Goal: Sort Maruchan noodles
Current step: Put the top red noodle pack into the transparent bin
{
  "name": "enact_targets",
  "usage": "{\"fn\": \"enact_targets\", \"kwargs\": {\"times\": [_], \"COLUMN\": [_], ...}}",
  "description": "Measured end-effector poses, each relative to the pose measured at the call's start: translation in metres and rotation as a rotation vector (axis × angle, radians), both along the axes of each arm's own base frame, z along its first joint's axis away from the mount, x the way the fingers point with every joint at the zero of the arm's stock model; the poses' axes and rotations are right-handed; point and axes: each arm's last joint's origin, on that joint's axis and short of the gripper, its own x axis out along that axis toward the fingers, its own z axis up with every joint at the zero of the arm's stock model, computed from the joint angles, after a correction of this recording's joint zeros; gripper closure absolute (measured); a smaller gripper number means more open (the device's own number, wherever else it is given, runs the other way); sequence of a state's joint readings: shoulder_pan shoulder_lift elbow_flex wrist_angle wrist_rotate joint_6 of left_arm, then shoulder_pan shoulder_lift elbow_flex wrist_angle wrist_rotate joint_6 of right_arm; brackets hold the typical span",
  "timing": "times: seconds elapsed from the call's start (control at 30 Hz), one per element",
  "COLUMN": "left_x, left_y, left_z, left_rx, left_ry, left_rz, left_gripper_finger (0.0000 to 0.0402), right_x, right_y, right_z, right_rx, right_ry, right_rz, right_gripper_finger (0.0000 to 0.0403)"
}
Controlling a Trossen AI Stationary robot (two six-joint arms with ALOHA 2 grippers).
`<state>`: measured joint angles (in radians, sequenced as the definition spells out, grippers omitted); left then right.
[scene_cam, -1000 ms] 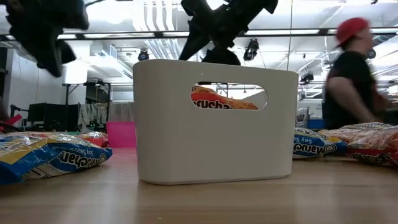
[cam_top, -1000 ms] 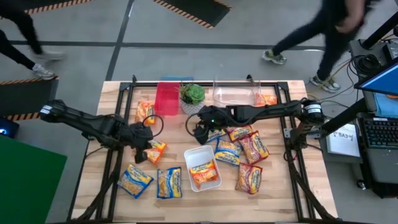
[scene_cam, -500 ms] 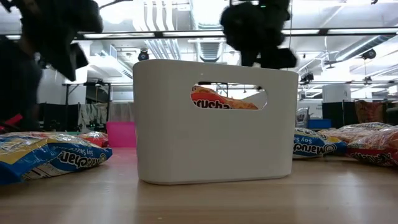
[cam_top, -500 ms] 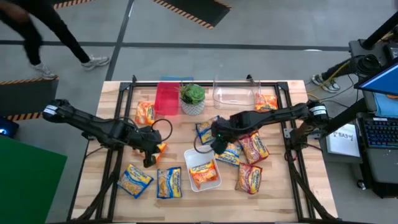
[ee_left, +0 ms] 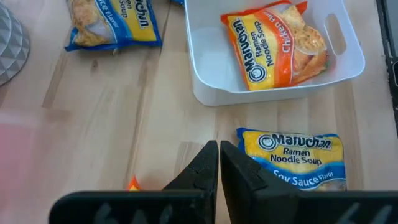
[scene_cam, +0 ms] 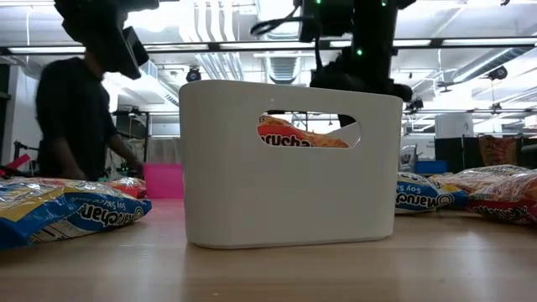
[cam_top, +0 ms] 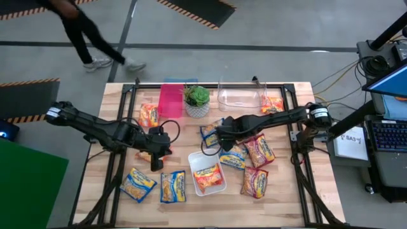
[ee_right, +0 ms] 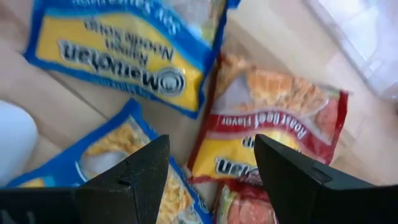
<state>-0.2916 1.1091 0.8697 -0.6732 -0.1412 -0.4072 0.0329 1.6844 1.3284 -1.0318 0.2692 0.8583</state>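
My right gripper [cam_top: 219, 136] hangs with fingers spread, holding nothing, over the cluster of noodle packets [cam_top: 234, 156] right of the white bin [cam_top: 202, 155]. A red-edged packet [ee_right: 273, 124] lies just beyond my fingers, its long side running across them. My left gripper [cam_top: 157, 152] sits clenched and empty, farther off.

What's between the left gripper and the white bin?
Bare wood in the left wrist view: left gripper, shut, then tabletop, then white bin. A blue packet lies beside.
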Motion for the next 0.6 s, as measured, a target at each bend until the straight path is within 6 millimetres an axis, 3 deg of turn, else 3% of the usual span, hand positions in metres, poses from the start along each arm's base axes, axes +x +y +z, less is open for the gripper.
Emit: {"fn": "enact_targets", "kwargs": {"times": [0.27,0.6], "left_x": [0.000,0.000], "left_y": [0.000,0.000], "left_z": [-0.002,-0.002], "left_rx": [0.007,0.009], "left_ry": [0.006,0.002], "left_rz": [0.007,0.003], "left_gripper_finger": [0.0402,0.0402], "right_x": [-0.010,-0.022], "right_y": [0.000,-0.003], "right_z": [-0.021,-0.061], "right_rx": [0.007,-0.036], "right_ry": [0.034,-0.015], "right_rz": [-0.053,-0.114], "right_gripper_finger": [0.0179,0.0179]}}
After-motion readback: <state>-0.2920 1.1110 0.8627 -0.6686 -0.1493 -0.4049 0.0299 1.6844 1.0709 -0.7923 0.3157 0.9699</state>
